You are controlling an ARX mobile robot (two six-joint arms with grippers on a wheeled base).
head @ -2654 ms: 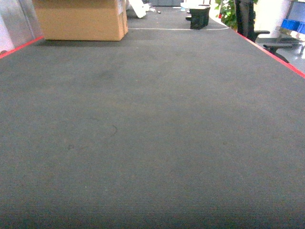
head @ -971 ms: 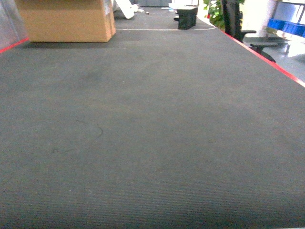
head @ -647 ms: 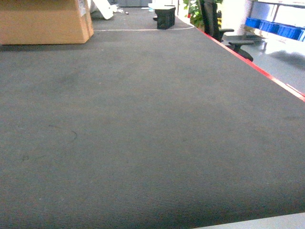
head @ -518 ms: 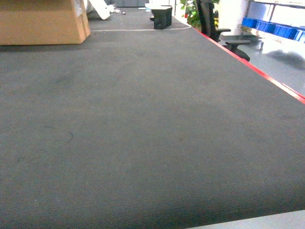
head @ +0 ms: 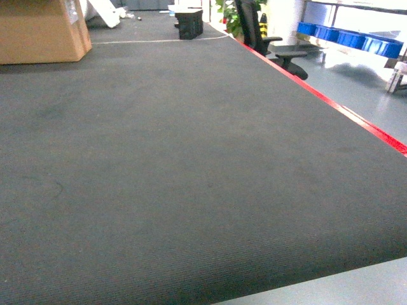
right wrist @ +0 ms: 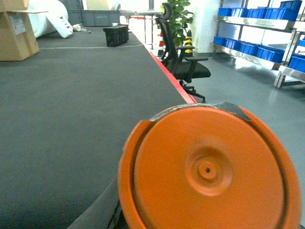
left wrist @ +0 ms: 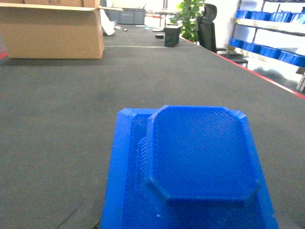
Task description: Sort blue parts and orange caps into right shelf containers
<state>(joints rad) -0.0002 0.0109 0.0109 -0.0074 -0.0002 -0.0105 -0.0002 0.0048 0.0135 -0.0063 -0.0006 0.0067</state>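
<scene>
Two parts fill the wrist views: a bright-blue plastic block [left wrist: 200, 167] with a chamfered, textured raised face takes up the lower half of the left wrist view, and an orange round plastic cap [right wrist: 209, 174] with a dimpled flat top takes up the lower right of the right wrist view. Each gripper is most likely clamped on its part. Head view shows neither arm and neither part, mostly the dark grey ribbed carpet [head: 178, 159] edged by a red floor stripe [head: 343, 111]. Bright-blue open-top plastic bins [head: 346, 37] sit in a row on a metal shelf [head: 397, 73] at far right, well apart from the robot, across grey floor. Black office chair [head: 264, 35] stands just past the stripe. Brown cardboard box [head: 38, 28] far left, black plastic crate [head: 189, 23] at the carpet's far end, green potted plant [right wrist: 177, 21] behind the chair.
</scene>
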